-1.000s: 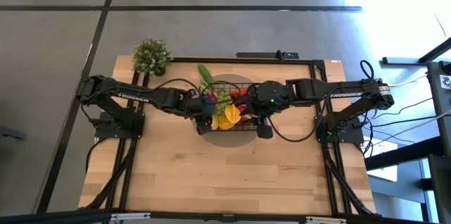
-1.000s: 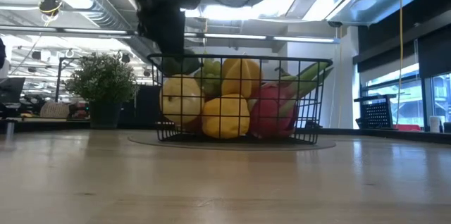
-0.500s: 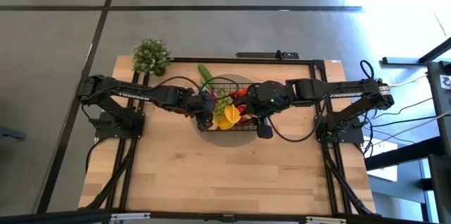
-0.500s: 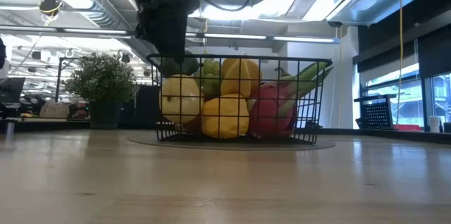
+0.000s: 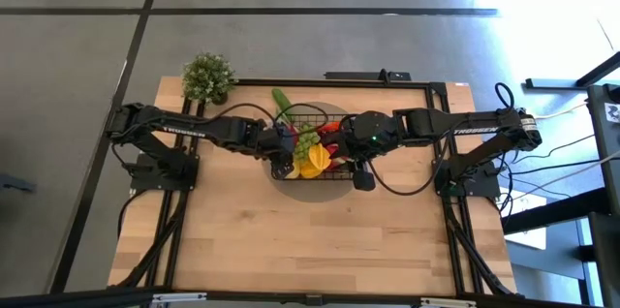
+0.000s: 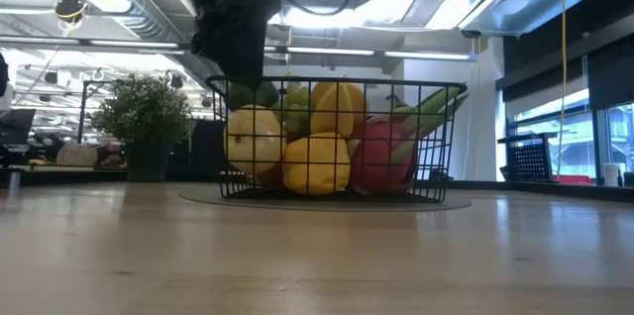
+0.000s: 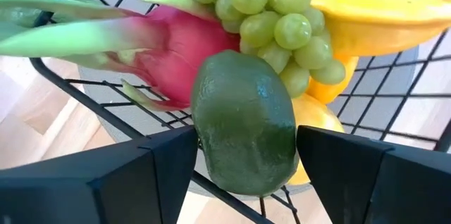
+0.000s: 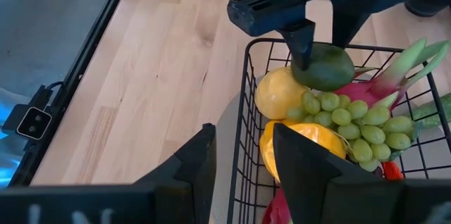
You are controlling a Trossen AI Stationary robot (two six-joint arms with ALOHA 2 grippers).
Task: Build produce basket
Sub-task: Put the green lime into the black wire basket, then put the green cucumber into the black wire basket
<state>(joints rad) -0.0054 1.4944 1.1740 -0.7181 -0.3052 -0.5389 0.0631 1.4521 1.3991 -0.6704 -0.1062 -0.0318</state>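
**Q:** Basket [image 5: 312,143] first: where does it sit, and what is in it?

**A:** The black wire basket stands on a round grey mat [image 6: 327,199] near the far middle of the wooden table [image 5: 310,231]. It is heaped with toy produce: a bunch of green grapes [image 7: 278,13], a pink dragon fruit [image 7: 180,44] with green leaf tips, a yellow lemon [image 8: 278,91], a yellow pepper [image 7: 373,5] and a green cucumber [image 5: 282,102] that pokes out over the far rim.

**Q:** What is the left arm doing?

**A:** It reaches in from the left, and the left gripper [image 7: 243,160] hangs over the left end of the basket. Its two dark fingers [image 7: 165,164] are opening around a dark green oval fruit [image 7: 244,129], one on each side. From the right wrist camera, the fruit is just inside the basket wall, beside the lemon and up against the grapes. Whether it rests on the pile cannot be told.

**Q:** And the right arm?

**A:** It stretches in from the right, and the right gripper [image 8: 239,157] hovers above the near side of the basket. Its fingers are spread apart and hold nothing.

**Q:** Anything else on the table?

**A:** A small bushy potted plant [image 5: 207,77] stands at the far left corner, well apart from the basket.
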